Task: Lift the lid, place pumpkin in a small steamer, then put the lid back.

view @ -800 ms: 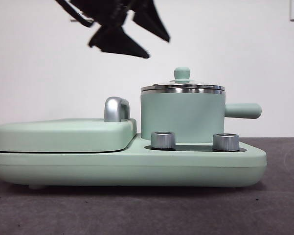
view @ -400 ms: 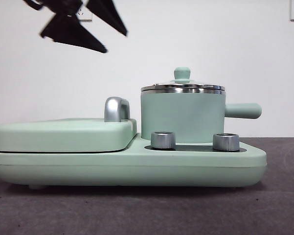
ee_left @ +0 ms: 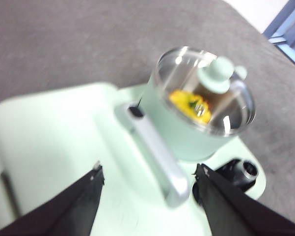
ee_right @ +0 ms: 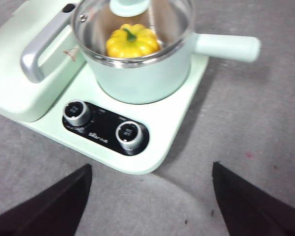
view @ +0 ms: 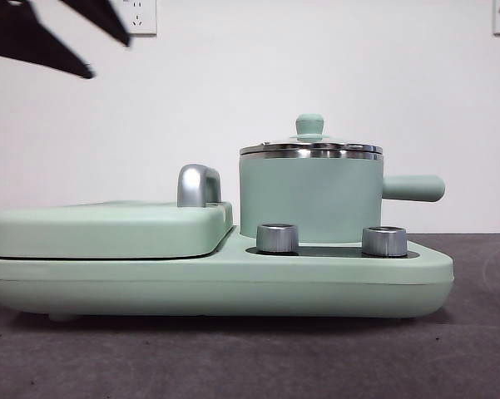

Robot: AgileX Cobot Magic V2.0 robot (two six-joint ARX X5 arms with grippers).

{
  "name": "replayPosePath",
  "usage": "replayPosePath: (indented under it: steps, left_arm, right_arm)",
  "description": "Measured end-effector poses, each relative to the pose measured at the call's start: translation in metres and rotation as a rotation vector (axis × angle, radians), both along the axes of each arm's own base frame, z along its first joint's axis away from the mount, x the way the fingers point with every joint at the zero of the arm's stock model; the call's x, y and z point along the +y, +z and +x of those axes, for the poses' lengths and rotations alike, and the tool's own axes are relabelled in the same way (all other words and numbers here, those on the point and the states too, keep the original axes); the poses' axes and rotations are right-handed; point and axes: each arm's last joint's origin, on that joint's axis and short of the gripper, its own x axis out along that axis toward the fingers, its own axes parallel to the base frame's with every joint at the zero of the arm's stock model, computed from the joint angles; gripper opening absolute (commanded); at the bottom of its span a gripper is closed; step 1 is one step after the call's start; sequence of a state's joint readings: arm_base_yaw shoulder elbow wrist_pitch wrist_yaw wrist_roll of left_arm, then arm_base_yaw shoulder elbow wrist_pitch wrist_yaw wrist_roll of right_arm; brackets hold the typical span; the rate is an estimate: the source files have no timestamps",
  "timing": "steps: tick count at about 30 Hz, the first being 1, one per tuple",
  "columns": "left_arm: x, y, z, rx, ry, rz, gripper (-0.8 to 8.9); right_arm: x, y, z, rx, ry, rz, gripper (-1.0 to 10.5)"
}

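Job looks done: glossy yellow ribbed pumpkin (ee_right: 132, 42) sits inside the small mint-green steamer pot (view: 309, 198) under the seated clear glass lid (view: 310, 146), so my left end effector (ee_left: 147, 179) hangs wide, empty.

The small steamer (view: 309, 198) is a round mint-green pot w/ a shiny steel rim. It stands upright, its straight handle sticking out sideways. The lid (view: 310, 146) is clear glass w/ a little green knob, sitting flat on the pot. The pumpkin (ee_right: 132, 41), yellow w/ a green stem, sits inside, stem up.
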State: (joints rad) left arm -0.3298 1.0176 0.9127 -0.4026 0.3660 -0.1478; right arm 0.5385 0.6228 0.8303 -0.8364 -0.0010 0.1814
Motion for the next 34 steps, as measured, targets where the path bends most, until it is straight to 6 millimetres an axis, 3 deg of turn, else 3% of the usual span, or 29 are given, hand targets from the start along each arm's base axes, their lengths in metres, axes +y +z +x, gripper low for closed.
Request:
replayPosePath:
  steps: [12,19,20,21,22,34]
  left_arm:
    - [0.033,-0.018,-0.060,0.063,0.093,-0.003,3.06]
    - [0.036,-0.018,-0.071,0.076,0.091,0.005,2.97]
    - [0.036,-0.017,-0.072,0.073,0.090,0.004,2.25]
    - [0.036,-0.017,-0.073,0.069,0.090,0.004,0.82]
    - [0.037,-0.017,-0.073,0.063,0.088,0.004,0.10]
    - [0.038,-0.016,-0.078,0.060,0.086,0.001,0.07]
  right_arm:
    - [0.019,-0.007,0.027,0.032,0.059,-0.007,3.8]
    - [0.020,-0.010,0.028,0.069,0.079,-0.014,3.7]
    - [0.019,-0.010,0.027,0.073,0.078,-0.016,3.2]
    - [0.019,-0.010,0.026,0.071,0.078,-0.015,1.7]
    - [0.018,-0.009,0.026,0.068,0.078,-0.014,0.2]
    - [0.020,-0.007,0.027,0.042,0.105,0.014,0.2]
